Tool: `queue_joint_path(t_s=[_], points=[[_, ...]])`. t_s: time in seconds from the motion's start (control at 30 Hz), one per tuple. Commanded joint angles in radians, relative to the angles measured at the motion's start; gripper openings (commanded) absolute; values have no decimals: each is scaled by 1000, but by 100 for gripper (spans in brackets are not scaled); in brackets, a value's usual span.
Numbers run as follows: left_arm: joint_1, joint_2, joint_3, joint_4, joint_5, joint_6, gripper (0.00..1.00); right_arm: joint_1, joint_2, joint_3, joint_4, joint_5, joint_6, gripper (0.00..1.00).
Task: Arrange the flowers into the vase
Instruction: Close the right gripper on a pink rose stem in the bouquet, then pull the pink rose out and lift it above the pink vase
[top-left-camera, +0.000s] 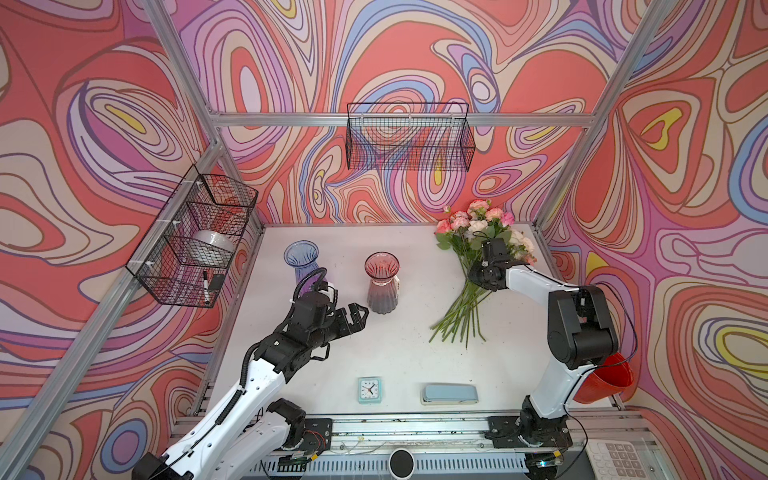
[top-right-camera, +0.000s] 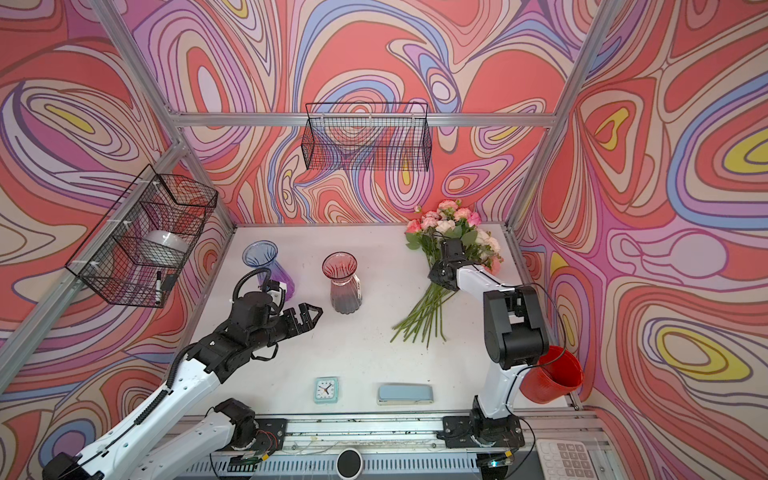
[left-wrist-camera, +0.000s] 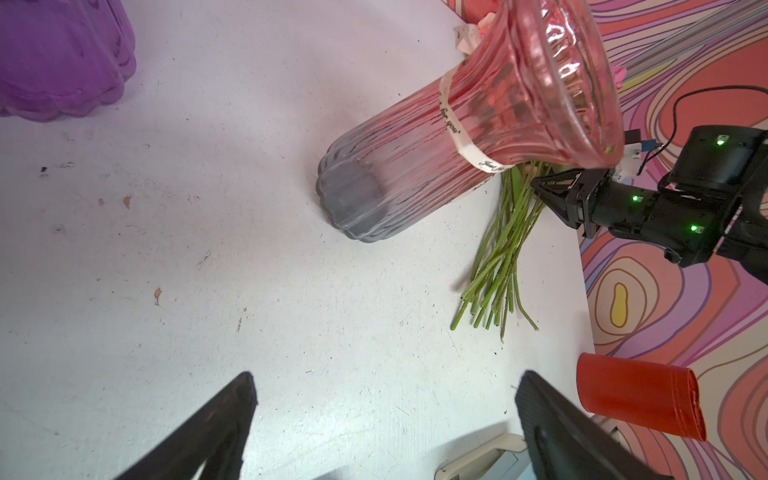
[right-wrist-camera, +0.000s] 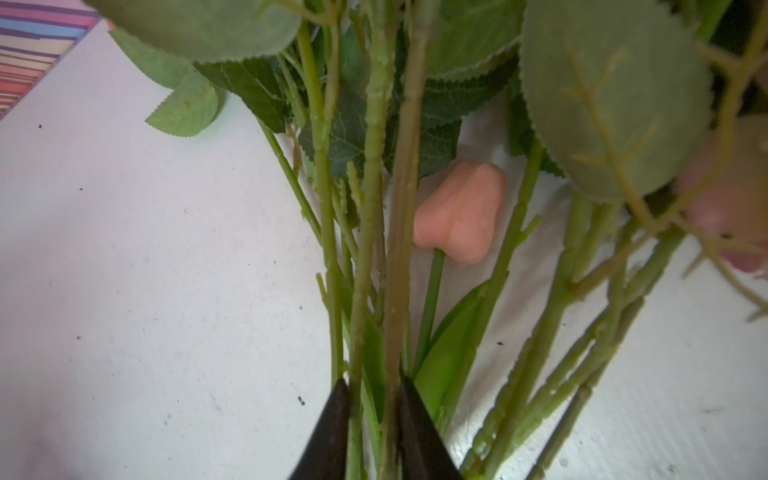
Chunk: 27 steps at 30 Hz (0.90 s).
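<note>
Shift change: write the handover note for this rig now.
The left gripper is open and empty, beside the pink vase.
The right gripper pinches a few stems of the flowers, bunched on the table, right rear.
The pink vase and blue vase stand upright, empty.
Done: grip on stems only. Left: carry every flower into a vase.

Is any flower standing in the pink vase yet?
No, the pink vase holds no stems; the flowers all lie in one bunch apart from it.
</note>
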Motion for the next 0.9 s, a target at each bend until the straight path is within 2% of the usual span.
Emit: queue_joint_path(t_s=[0.0, 0.07, 0.23, 0.4, 0.6, 0.87], points=[[-5, 9, -6, 25, 3, -9, 100, -1, 0, -3, 1, 20, -20, 12], [-5, 12, -5, 23, 3, -9, 100, 0, -1, -8, 1, 18, -22, 9], [-5, 17, -5, 20, 7, -12, 100, -1, -5, -28, 8, 14, -23, 10], [-5, 20, 0, 20, 22, -21, 100, -1, -49, -56, 7, 17, -24, 4], [-5, 15, 18, 19, 45, -26, 100, 0, -234, -133, 0, -23, -2, 0], [-5, 0, 75, -11, 55, -2, 100, -1, -490, -230, 19, -141, -9, 0]])
